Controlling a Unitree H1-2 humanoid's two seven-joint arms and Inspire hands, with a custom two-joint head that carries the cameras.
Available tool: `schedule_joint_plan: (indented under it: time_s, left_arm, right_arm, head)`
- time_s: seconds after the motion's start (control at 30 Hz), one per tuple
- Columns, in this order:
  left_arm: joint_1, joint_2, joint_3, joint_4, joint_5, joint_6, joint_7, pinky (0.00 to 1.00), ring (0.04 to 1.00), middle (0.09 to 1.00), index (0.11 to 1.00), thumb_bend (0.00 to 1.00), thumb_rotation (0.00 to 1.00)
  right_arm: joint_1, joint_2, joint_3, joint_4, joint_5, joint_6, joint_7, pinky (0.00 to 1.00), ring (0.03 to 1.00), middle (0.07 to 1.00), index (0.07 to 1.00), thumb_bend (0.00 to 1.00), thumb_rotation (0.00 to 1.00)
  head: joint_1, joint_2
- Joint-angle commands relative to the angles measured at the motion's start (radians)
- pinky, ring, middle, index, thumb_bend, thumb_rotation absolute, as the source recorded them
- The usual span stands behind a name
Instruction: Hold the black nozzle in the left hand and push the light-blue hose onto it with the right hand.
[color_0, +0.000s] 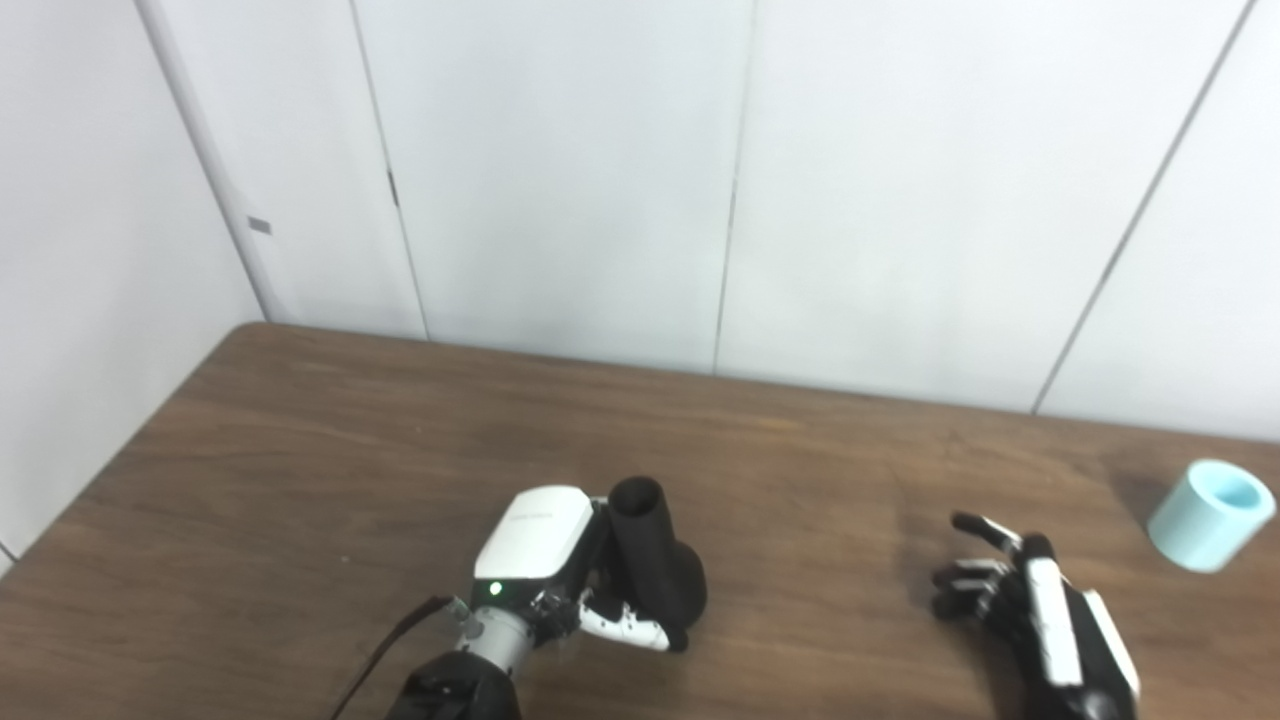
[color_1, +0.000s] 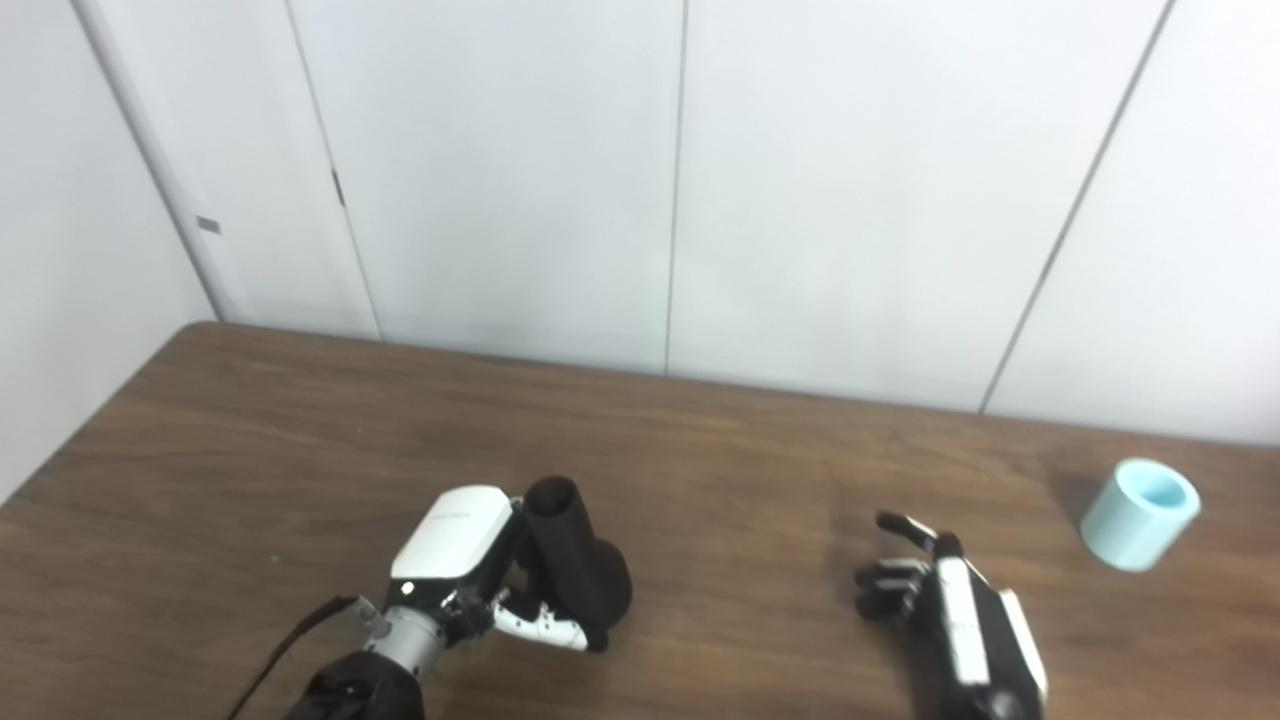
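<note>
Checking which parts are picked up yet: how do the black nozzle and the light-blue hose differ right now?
The black nozzle is gripped in the left hand; the light-blue hose lies untouched on the table, apart from the open right hand. The nozzle is long and flared, the hose short and stubby. Both have open, hollow ends.

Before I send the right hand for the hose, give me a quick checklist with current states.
1. Left hand gripping nozzle: ok, fingers wrapped around it.
2. Nozzle's narrow end free: ok, it sticks up clear of the hand.
3. Right hand empty, fingers apart: ok.
4. Hose seated on nozzle: not ok, it lies apart on the table, right of the right hand.
5. Hose within reach: cannot tell.
</note>
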Motion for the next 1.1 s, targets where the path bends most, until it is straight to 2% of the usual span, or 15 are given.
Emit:
schedule_joint_plan:
  time_s: [0.0, 0.2, 0.5, 0.8, 0.93, 1.07]
  left_arm:
    - [0.010, -0.015, -0.019, 0.004, 0.002, -0.058, 0.012, 0.45, 0.539, 0.456, 0.500, 0.52, 0.00]
    - [0.042, -0.041, -0.040, 0.012, 0.008, -0.122, 0.038, 0.48, 0.556, 0.480, 0.488, 0.52, 0.00]
    - [0.037, -0.050, -0.068, 0.033, 0.047, -0.159, 0.025, 0.48, 0.563, 0.485, 0.486, 0.52, 0.00]
    - [0.032, -0.029, -0.042, 0.037, 0.032, -0.181, 0.001, 0.41, 0.535, 0.474, 0.490, 0.53, 0.00]
    - [0.026, -0.019, -0.032, 0.038, 0.029, -0.175, -0.026, 0.42, 0.551, 0.480, 0.488, 0.52, 0.00]
    - [0.024, -0.004, -0.023, 0.040, 0.019, -0.198, -0.033, 0.43, 0.549, 0.481, 0.488, 0.52, 0.00]
  right_arm:
    - [-0.004, -0.001, 0.015, -0.019, -0.018, -0.001, 0.003, 0.44, 0.447, 0.496, 0.737, 0.42, 1.00]
    - [-0.008, 0.006, 0.036, -0.031, -0.054, -0.005, -0.010, 0.41, 0.435, 0.487, 0.722, 0.41, 1.00]
    - [-0.014, 0.018, 0.051, -0.051, -0.063, 0.029, -0.018, 0.40, 0.429, 0.486, 0.716, 0.41, 1.00]
    - [-0.012, 0.036, 0.071, -0.079, -0.092, 0.035, -0.019, 0.42, 0.450, 0.496, 0.724, 0.45, 1.00]
    - [-0.027, 0.053, 0.062, -0.108, -0.071, 0.065, -0.023, 0.42, 0.458, 0.505, 0.723, 0.45, 1.00]
    - [-0.038, 0.051, 0.052, -0.173, -0.060, 0.103, -0.020, 0.42, 0.469, 0.522, 0.732, 0.44, 1.00]
  head:
    - [-0.009, 0.008]
    - [-0.044, 0.033]
    - [-0.104, 0.066]
    - [-0.171, 0.089]
    - [-0.209, 0.091]
    - [-0.252, 0.093]
